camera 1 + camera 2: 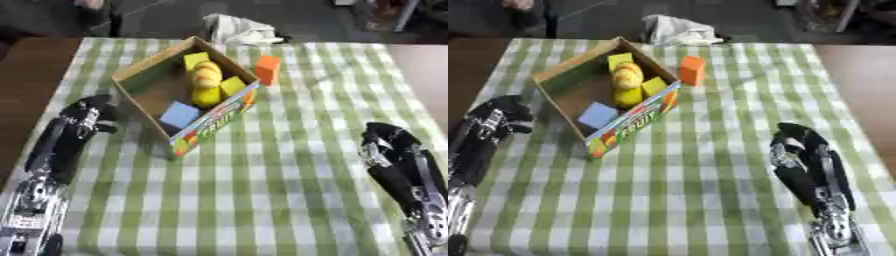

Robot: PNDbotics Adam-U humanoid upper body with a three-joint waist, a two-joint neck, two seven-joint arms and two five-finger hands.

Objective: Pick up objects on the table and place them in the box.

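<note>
An open cardboard box (133,75) lies on the green checked cloth at upper left. Inside it sit a blue cube (179,114), yellow blocks (231,85) and a yellow rounded thing (206,76). An orange block (267,69) stands on the cloth just right of the box's far corner. My left hand (90,114) hovers left of the box, fingers mostly open, holding nothing. My right hand (798,145) is low at the right, well away from the box and the orange block, fingers mostly open and empty.
A crumpled white cloth (241,29) lies at the table's far edge behind the box. Bare brown tabletop (35,75) shows to the left of the cloth and at the far right.
</note>
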